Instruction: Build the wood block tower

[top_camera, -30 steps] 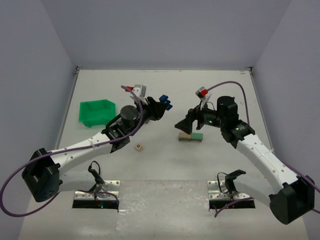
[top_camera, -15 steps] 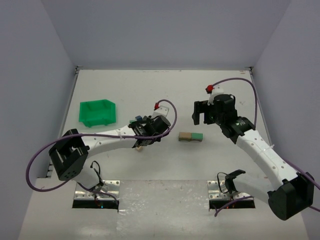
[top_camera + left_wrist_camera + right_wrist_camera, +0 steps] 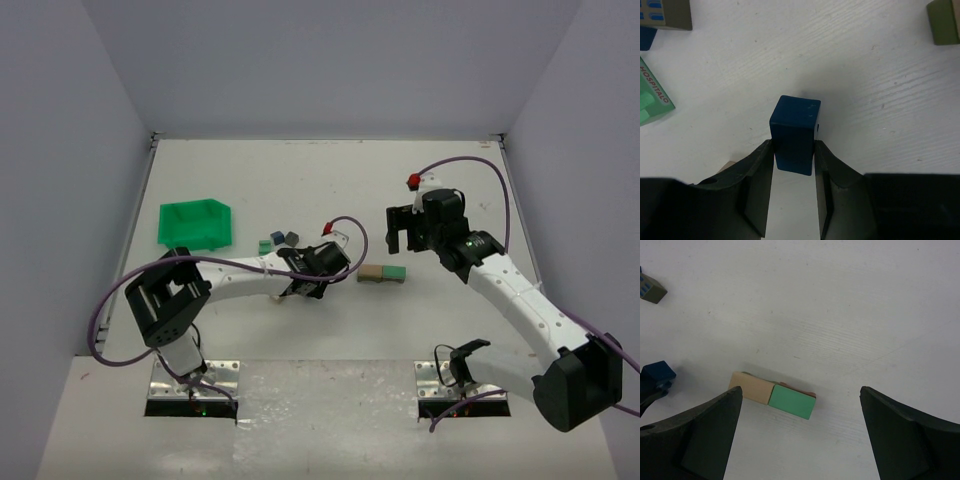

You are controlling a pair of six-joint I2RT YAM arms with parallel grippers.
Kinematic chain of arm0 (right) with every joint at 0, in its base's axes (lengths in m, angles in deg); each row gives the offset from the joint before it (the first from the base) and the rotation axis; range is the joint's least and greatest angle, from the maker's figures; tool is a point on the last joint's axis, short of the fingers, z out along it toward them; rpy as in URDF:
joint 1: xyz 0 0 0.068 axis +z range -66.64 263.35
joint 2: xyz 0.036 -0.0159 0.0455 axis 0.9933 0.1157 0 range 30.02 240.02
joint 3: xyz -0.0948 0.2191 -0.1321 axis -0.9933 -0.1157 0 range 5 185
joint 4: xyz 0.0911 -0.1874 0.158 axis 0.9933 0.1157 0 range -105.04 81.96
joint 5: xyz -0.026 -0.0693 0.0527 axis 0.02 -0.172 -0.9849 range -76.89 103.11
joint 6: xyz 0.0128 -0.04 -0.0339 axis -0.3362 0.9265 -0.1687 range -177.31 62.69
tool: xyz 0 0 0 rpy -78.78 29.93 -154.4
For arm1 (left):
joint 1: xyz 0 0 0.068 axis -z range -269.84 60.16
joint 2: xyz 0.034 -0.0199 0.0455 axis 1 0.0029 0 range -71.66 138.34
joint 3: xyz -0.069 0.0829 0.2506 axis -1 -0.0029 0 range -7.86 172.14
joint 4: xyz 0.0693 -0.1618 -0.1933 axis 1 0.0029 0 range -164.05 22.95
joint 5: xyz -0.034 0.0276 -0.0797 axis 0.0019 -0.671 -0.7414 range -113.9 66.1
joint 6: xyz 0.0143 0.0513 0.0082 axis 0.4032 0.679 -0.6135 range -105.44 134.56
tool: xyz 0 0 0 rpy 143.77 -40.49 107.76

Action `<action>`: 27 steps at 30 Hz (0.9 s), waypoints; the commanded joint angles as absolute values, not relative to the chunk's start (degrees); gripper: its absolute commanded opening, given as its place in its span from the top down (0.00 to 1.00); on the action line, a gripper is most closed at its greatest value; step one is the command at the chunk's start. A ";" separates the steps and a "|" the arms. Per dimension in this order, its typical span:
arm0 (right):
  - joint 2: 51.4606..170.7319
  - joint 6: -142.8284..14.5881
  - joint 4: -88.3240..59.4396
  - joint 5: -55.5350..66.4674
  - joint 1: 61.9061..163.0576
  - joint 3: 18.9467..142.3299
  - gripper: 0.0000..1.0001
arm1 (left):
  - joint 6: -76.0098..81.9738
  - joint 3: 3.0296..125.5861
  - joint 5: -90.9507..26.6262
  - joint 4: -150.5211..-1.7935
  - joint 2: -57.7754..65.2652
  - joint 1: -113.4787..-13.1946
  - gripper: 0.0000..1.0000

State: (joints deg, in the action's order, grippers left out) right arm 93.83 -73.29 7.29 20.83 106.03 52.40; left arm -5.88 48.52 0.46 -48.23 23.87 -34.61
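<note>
wood block tower (image 3: 382, 273) | low | tan and green blocks abutting on top | mid table (image 3: 300, 180)

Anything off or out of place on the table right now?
Nothing damaged or spilled. The wood block tower is only a low tan-and-green row, lying square. The dark blue block sits straight in the left gripper. Three loose blocks lie scattered near the green bin.

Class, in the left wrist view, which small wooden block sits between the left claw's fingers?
The dark blue wooden block: the left claw grips both its sides; the green lettered block and olive block lie well clear.
</note>
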 commanded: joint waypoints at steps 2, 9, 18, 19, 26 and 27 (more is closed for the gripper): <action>94.35 -72.42 6.41 22.25 105.85 54.75 0.01 | -3.11 52.43 -1.93 -51.02 25.37 -34.03 0.90; 94.10 -72.17 6.58 21.81 105.85 54.66 0.01 | -2.93 53.65 -0.38 -50.95 26.54 -34.11 0.58; 93.03 -68.53 5.71 18.38 105.77 55.68 0.01 | -2.20 54.00 0.93 -52.49 20.91 -34.11 0.12; 93.03 -67.13 5.37 16.82 105.77 56.25 0.01 | -2.08 53.81 1.23 -52.72 19.81 -34.11 0.03; 93.89 -42.90 -0.61 -2.72 105.84 61.73 0.01 | -4.17 48.76 8.02 -55.52 6.65 -35.09 0.00; 94.10 -38.66 -0.62 -4.64 105.78 62.50 0.01 | -5.68 47.62 9.07 -55.58 4.80 -36.01 0.00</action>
